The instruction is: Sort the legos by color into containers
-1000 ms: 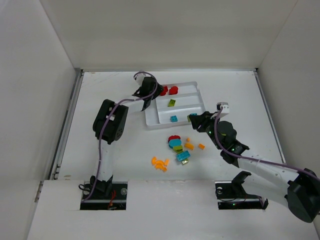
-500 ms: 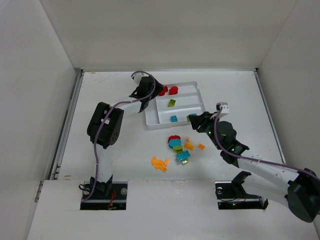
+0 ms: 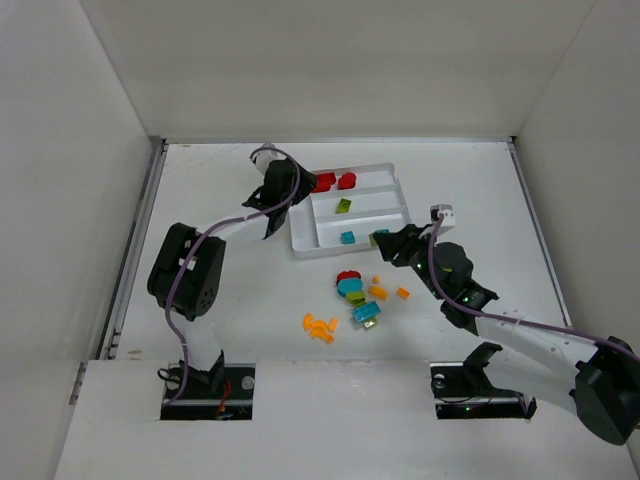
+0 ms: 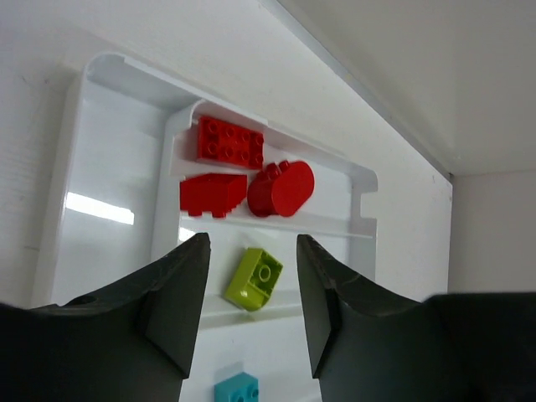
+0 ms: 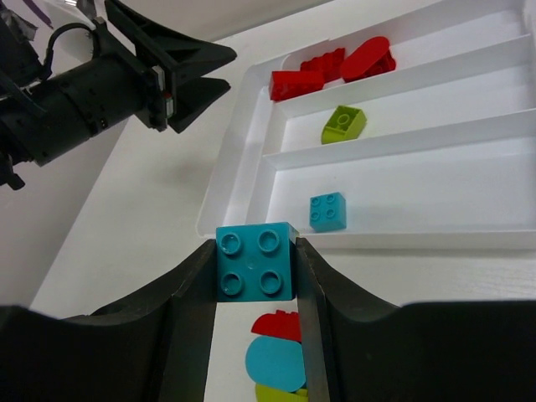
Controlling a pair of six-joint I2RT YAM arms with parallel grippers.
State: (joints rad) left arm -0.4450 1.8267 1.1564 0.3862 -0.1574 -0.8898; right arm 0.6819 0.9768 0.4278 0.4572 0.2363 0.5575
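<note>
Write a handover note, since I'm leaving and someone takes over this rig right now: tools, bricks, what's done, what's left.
Left tool: open, empty, hovering beside the tray.
Right tool: shut on a teal brick, just short of the tray.
Done: three red bricks in the far slot, one lime brick in the middle slot, one small teal brick in the near slot.
Left: drop the held brick in the teal slot, then sort the loose bricks on the table: red, teal, lime, orange. No orange is in the tray yet.
</note>
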